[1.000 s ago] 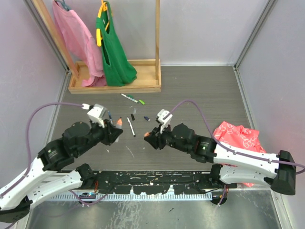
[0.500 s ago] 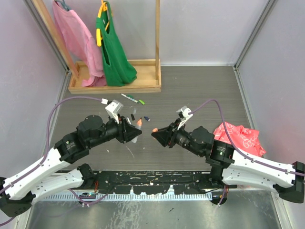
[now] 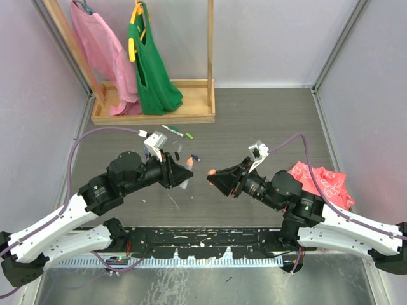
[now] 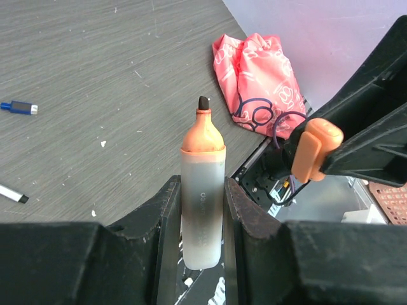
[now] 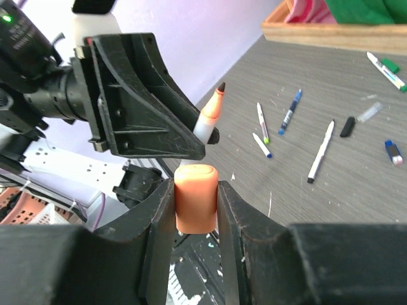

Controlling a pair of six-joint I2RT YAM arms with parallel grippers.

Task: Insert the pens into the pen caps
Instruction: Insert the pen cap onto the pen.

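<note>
From above: grey wood-grain surface, lilac walls, a wooden rack at the back, and the left arm has swung inward since a second ago, tips nearly meeting. Left wrist: left pincer clamps the frosted, orange-shouldered pen upright, off the surface. Right wrist: right pincer squeezes the smooth, rounded orange cap.

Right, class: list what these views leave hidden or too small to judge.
Right wrist view: barrel of the orange pen hidden behind the left fingers.
Left wrist view: orange cap partly covered by the right fingers.
Top view: loose caps too small to tell apart.
</note>
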